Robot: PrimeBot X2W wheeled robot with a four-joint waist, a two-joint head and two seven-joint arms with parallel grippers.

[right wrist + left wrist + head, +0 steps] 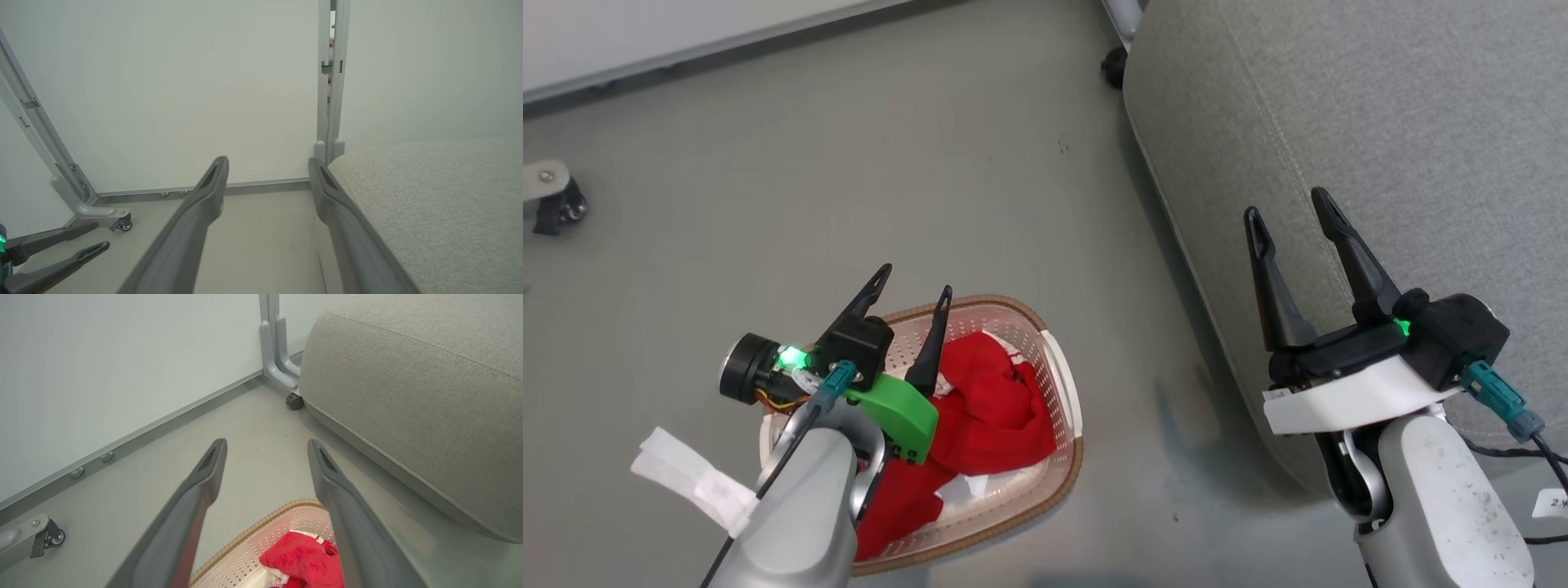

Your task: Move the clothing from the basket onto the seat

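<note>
Status: pick not yet begun. The clothing [992, 408] lies heaped in the basket [1013, 304], which stands on the floor [849, 163] at near left, just beside the seat [1339, 122] on the right. The left gripper [914, 280] hovers over the basket's far-left part, jaws spread wide and holding nothing. The right gripper [1285, 204] hangs above the seat's near edge, likewise wide open and empty. Judged next move: lower the left gripper into the red heap, close on a good fold, lift clear of the brown rim, then carry right and up over the seat's rounded side. Obstructions: the seat's side rises well above the basket, so trailing fabric may drag against it, and the right gripper stands in the drop zone. A castor foot [1112, 65] of the partition frame sits far off, clear of the path.
</note>
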